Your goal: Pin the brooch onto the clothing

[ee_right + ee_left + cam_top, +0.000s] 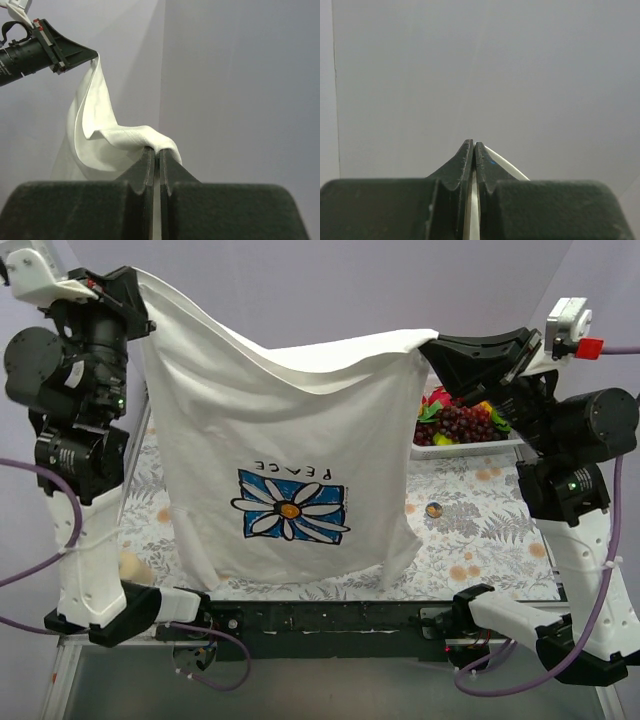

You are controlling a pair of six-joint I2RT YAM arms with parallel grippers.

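Observation:
The white T-shirt (270,430) hangs upside down between my two grippers, above the table. It carries a printed blue square with a white daisy (292,505) and the word PEACE. My left gripper (137,282) is shut on the shirt's upper left corner; a strip of cloth (512,168) shows beside its fingers (487,165). My right gripper (428,346) is shut on the upper right corner, the cloth (107,135) draped over its tips (156,151). A small round badge (433,509), seemingly the brooch, lies on the table right of the shirt. No separate square daisy badge shows.
A white tray (470,448) with grapes and other fruit stands at the back right, under the right arm. A floral cloth (480,540) covers the table. A pale round object (134,566) sits by the left arm's base. Purple cables loop at both sides.

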